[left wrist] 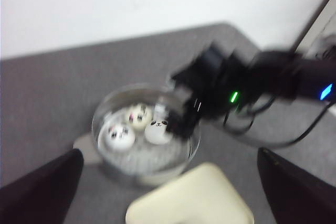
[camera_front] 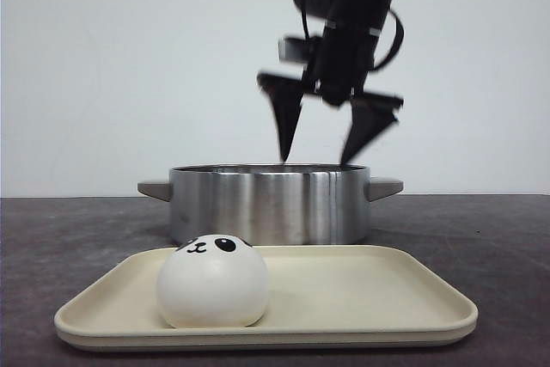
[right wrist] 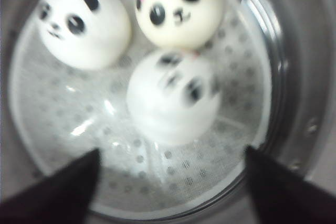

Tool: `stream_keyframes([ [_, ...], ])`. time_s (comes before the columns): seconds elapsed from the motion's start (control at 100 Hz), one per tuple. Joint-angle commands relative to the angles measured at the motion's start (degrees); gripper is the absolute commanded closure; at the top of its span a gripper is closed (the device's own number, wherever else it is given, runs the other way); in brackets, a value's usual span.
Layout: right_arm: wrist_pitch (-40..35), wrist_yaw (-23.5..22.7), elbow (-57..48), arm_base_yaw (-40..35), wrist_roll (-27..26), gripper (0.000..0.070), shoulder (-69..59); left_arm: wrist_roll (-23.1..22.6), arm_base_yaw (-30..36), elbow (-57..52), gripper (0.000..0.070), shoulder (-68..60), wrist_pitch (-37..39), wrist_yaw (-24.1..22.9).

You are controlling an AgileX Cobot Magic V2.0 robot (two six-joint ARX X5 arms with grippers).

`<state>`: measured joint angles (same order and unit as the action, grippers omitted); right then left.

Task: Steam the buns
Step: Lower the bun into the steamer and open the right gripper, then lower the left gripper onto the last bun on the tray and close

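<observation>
One white panda bun (camera_front: 212, 282) rests on the cream tray (camera_front: 361, 294) at the front. Behind the tray stands a steel steamer pot (camera_front: 270, 202). Three more buns lie on its perforated rack: one (right wrist: 83, 22), one (right wrist: 178, 7) and a blurred one (right wrist: 172, 97) nearest the fingers. My right gripper (camera_front: 326, 139) hangs open just above the pot's rim, nothing between its fingers (right wrist: 68, 192). In the left wrist view my left gripper (left wrist: 168, 182) is open high above pot (left wrist: 145, 136) and tray (left wrist: 191, 198), holding nothing.
The pot has two grey side handles (camera_front: 155, 188). The dark grey tabletop (camera_front: 69, 238) stretches round pot and tray, with a plain white wall behind. The right arm (left wrist: 247, 85) with its cables reaches over the pot.
</observation>
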<state>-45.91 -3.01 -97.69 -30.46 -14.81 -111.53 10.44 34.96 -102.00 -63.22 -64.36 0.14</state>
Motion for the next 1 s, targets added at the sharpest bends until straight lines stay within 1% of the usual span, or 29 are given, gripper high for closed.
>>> stream_keyframes([
  [0.0, -0.48, -0.04, -3.63, -0.72, 0.85, 0.0658, 3.54, -0.48, 0.44, 1.18, 0.0067, -0.98, -0.46, 0.5],
  [0.01, -0.61, -0.02, -3.85, -0.85, 0.96, 0.0696, 4.0, -0.44, 0.44, 1.6, 0.0067, -1.01, -0.46, 0.55],
  [0.02, -0.72, -0.02, -4.07, -0.98, 1.09, 0.07, 4.5, -0.37, 0.44, 2.05, 0.0067, -1.03, -0.44, 0.63],
  [0.09, -0.7, 0.07, -4.79, -2.23, 2.23, 0.0691, 8.98, 0.48, 0.44, 5.53, 0.0067, -1.05, -0.15, 1.51],
  [0.19, -0.33, 0.04, -4.79, -4.04, 2.23, 0.0691, 15.43, 2.27, 1.16, 11.06, 0.0067, -1.2, 0.42, 2.56],
  [0.26, -0.39, 0.04, -4.79, -5.57, 2.23, 0.0691, 19.98, 3.41, 1.99, 15.37, 0.0067, -1.36, 1.68, 4.26],
  [0.42, -0.2, 0.55, -4.79, -9.01, 2.23, 0.0691, 29.77, 7.93, 5.27, 26.21, 0.0067, -2.14, 7.69, 7.48],
  [0.51, 0.02, 1.95, -4.79, -10.25, 2.25, 0.0691, 34.03, 10.67, 8.04, 31.89, 0.0066, -3.54, 11.45, 7.39],
  [0.6, 0.02, 2.45, -4.79, -10.67, 2.25, 0.0691, 37.51, 11.91, 10.05, 36.02, 0.0066, -6.34, 14.19, 7.39],
  [0.78, -0.17, 2.64, -4.79, -10.67, 2.43, 0.0691, 42.29, 11.93, 13.44, 37.68, 0.0066, -15.52, 16.92, 7.39],
  [0.99, -1.44, 2.62, -4.76, -10.67, 2.89, 0.0691, 44.68, 11.96, 15.5, 37.68, 0.0066, -26.23, 20.37, 7.41],
])
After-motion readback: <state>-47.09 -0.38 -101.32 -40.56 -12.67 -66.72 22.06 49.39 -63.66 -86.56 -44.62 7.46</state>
